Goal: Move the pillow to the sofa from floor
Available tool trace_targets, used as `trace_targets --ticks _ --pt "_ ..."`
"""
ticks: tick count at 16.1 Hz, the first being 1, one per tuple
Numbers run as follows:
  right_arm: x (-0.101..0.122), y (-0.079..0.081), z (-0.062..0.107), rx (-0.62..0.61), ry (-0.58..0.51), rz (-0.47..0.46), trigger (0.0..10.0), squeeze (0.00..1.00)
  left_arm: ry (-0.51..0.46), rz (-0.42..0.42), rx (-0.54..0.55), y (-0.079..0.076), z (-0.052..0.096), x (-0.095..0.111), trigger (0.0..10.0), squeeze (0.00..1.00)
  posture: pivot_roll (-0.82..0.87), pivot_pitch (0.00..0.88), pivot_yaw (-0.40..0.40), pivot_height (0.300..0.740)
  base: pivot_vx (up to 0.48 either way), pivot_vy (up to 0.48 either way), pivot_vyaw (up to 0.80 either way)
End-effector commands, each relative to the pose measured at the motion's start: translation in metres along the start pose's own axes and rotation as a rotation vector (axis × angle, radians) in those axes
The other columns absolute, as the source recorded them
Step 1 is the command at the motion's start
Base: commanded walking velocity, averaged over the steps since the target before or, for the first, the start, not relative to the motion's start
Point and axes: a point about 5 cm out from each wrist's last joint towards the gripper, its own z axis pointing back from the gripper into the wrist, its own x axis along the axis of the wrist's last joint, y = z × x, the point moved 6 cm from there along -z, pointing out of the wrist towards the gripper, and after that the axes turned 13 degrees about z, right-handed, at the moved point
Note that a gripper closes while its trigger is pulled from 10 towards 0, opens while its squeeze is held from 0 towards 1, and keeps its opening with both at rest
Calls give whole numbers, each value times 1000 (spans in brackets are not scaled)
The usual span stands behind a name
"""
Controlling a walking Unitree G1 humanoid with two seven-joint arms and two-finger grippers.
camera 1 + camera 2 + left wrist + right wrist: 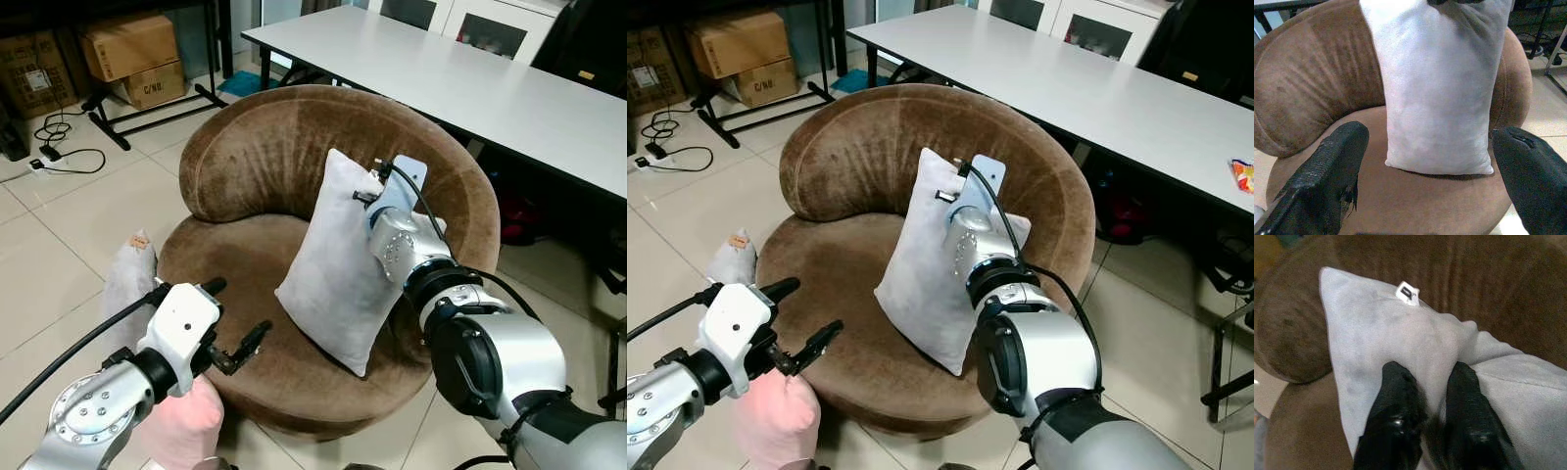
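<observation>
Placing | right gripper (1432,406) pinches pillow (333,259) upright on sofa (245,147) | left gripper (1425,171) spread, empty | next: release, likely.

Right gripper (1427,396) jaws pinched; left gripper (1425,181) jaws apart.

the sofa (255,157) wears matt, plush brown velvet, the pillow (328,264) smooth pale grey cloth, and the right gripper (1430,416) has glossy black fingers.
</observation>
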Motion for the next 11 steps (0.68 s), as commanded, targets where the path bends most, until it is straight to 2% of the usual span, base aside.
trace_targets --ticks 1,4,5,6,7,8,9,11 --pt "23 -8 -1 5 -68 -28 10000 1000 -7 -8 -10 -2 -3 3 10000 0 -30 0 -141 740 0 0 0" --pt "31 -34 -2 -27 -125 -75 10000 1000 -65 14 31 1 -9 11 10000 0 -29 0 -128 740 0 0 0" --pt "32 -44 0 -4 -152 -28 10000 1000 -107 35 103 9 -11 16 10000 0 -36 0 -113 740 0 0 0" --pt "32 -45 6 79 -172 -20 10000 1000 -131 54 181 20 -11 18 10000 0 -41 0 -100 740 0 0 0" --pt "33 -45 17 148 -231 4 10000 188 -138 55 255 32 -9 18 10000 0 -49 0 -87 740 0 0 0" --pt "31 -48 33 185 -303 80 10000 0 -108 45 325 43 -6 10 10000 0 -55 0 -78 740 0 0 0" --pt "27 -50 41 187 -336 120 10000 0 -87 31 356 49 -6 6 10000 0 -58 0 -73 740 0 0 0" --pt "-6 -59 56 172 -311 191 10000 0 -89 5 414 58 -7 4 10000 0 -57 0 -72 740 0 0 0"
